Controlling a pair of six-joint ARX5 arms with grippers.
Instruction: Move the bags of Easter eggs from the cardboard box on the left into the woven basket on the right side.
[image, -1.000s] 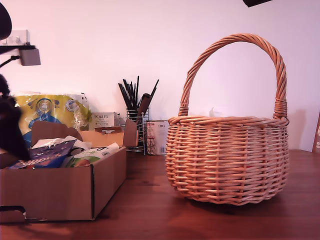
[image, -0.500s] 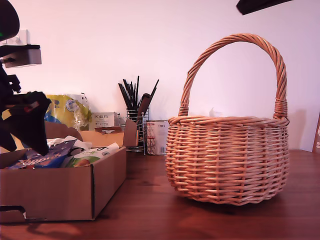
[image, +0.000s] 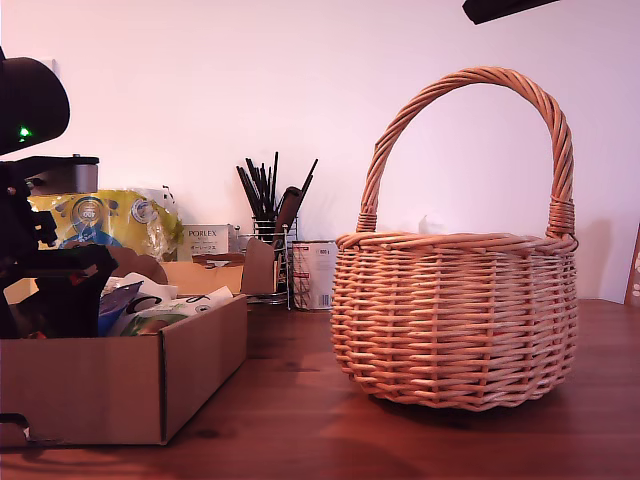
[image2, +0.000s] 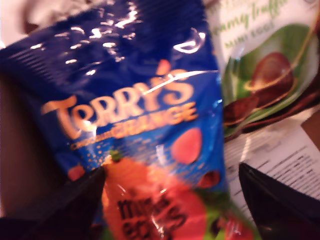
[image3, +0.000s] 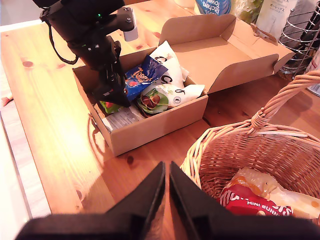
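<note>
My first tool (image2: 170, 200) is down in the cardboard box (image: 120, 385), jaws spread either side of the Terry's bag (image2: 130, 115), not clamped. Woven basket (image: 455, 320) on exterior view's right. My second tool (image3: 167, 197) nearly closed, empty, beside the basket rim.

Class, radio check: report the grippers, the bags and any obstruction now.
My first gripper open over Terry's bag in cardboard box. My second gripper shut, empty, beside woven basket. No obstruction seen.
</note>
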